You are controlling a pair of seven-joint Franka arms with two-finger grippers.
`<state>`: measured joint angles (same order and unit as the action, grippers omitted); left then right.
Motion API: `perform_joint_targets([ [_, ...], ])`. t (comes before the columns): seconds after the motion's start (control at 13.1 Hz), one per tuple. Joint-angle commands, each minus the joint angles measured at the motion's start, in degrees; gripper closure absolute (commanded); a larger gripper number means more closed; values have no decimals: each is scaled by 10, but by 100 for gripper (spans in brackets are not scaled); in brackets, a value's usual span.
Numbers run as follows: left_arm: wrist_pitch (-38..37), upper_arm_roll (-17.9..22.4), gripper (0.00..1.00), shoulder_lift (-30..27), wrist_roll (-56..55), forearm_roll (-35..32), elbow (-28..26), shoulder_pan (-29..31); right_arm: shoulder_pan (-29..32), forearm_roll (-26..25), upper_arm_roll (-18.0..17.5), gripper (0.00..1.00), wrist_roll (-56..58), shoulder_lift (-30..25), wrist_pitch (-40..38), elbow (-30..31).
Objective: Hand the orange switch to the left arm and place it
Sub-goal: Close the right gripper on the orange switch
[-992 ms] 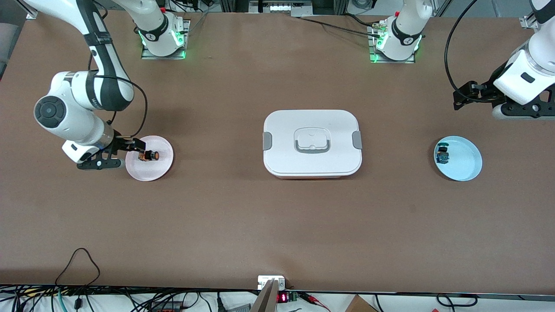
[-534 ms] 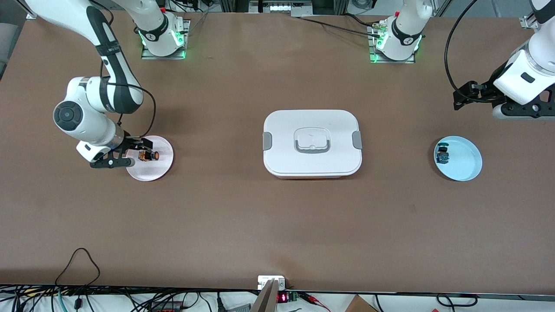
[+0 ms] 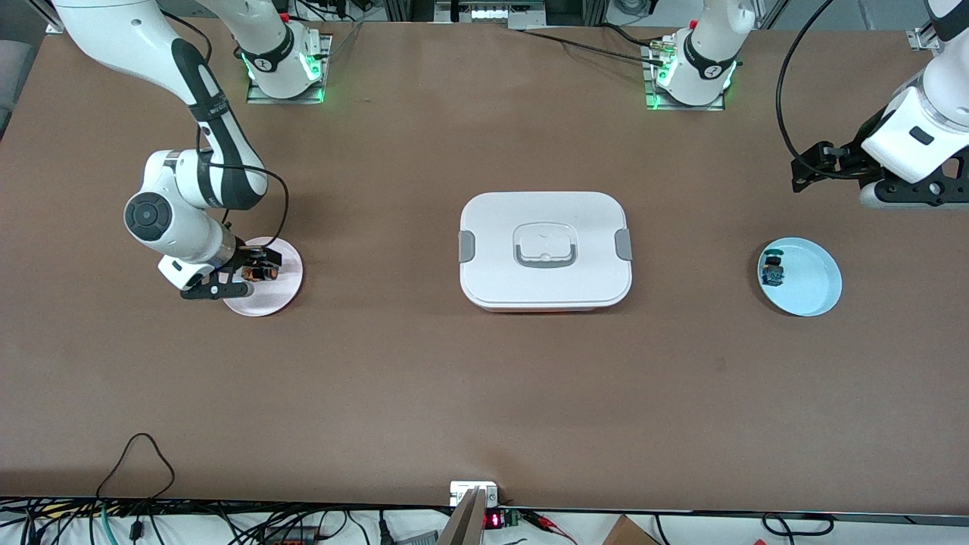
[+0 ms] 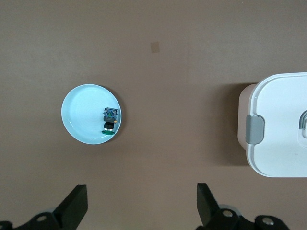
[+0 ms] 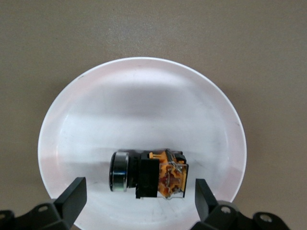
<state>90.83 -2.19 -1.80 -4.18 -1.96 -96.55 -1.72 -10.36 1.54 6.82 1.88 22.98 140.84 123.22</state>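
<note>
The orange switch (image 5: pixel 148 176) lies on its side on a pale pink plate (image 5: pixel 144 105) toward the right arm's end of the table. My right gripper (image 5: pixel 139 197) is open and low over the plate, one finger on each side of the switch and not touching it. In the front view the right gripper (image 3: pixel 256 271) covers part of the switch (image 3: pixel 265 272). The white box (image 3: pixel 545 250) stands at the table's middle. My left gripper (image 4: pixel 141 206) is open and empty, and waits above the table (image 3: pixel 816 166) at the left arm's end.
A light blue plate (image 3: pixel 811 286) holds a small black-and-blue part (image 3: pixel 772 271), nearer to the front camera than the left gripper. The plate (image 4: pixel 79 120), the part (image 4: pixel 109 120) and the box's clipped end (image 4: pixel 283 124) show in the left wrist view. Bare brown table (image 3: pixel 484 393) surrounds the box.
My right arm has moved toward the box end of the pink plate, bringing its open gripper over the switch. The left arm, box and blue plate have not moved.
</note>
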Motion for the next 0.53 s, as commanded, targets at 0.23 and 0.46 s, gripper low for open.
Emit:
perform_joint_targets([
  [0.23,-14,1,0,7,6,-4,18,1,4,7,-3,0,7,19,38,4],
  [0.46,-14,1,0,7,6,-4,18,1,5,21,-3,0,7,25,50,4],
])
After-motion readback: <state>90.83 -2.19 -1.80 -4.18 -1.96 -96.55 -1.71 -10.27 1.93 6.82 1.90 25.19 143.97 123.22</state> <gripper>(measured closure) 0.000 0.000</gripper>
